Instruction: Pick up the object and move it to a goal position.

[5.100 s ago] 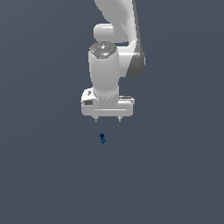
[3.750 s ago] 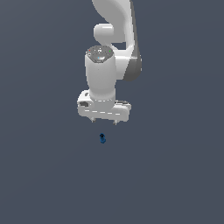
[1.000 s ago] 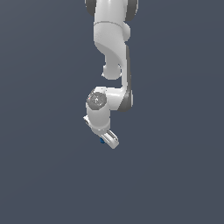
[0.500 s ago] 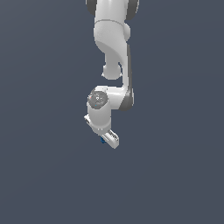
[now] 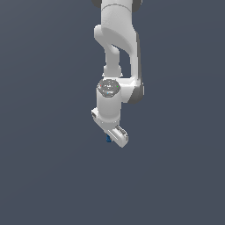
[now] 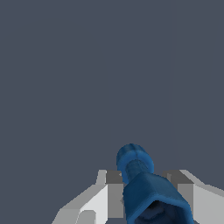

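The object (image 6: 146,188) is a small bright blue knobbly piece, and in the wrist view it sits right between my 2 fingers (image 6: 94,203), its rounded ribbed end poking out past their tips and its broader, darker end nearer the camera. In the exterior view only a sliver of blue (image 5: 108,139) shows at the lower edge of my gripper (image 5: 115,135), which is turned and tilted so that its white body hides most of the piece. My fingers look drawn in against the blue piece on both sides, so I judge that I am pinching it, though the actual contact faces are hidden behind it. Around it there is only flat dark grey; I cannot tell from either view whether the piece rests on the surface or hangs clear of it, as no shadow or edge gives that away. My reading is that the pick-up is made and the carrying step is in hand. No goal marker shows in either view, so the next move calls for a steady grip and a smooth carry, without twisting the wrist enough to let so small a piece slip.
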You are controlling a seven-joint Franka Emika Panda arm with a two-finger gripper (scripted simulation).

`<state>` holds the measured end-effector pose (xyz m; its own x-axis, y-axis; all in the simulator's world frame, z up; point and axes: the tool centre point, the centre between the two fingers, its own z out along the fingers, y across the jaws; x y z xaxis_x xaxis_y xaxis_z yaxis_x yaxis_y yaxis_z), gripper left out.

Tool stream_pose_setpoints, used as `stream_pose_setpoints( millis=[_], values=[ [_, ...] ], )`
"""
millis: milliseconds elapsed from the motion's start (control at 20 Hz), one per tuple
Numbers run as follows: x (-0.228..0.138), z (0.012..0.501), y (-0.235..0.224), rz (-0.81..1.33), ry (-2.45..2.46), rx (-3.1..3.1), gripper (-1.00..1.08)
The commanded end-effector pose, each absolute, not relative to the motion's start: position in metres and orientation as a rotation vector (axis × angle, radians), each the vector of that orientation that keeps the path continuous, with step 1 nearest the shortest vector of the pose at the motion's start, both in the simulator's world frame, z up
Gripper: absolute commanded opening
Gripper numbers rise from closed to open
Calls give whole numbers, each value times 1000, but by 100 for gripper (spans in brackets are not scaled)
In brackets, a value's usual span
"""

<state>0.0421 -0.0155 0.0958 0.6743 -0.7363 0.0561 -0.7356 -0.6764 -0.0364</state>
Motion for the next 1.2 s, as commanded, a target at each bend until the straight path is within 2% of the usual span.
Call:
stream_pose_setpoints(
  millis=[0, 1150],
  values=[
    [46, 115, -3, -140, 1288, -2845, -100],
    [81, 306, 127, -507, 1577, -2614, -100]
  ],
)
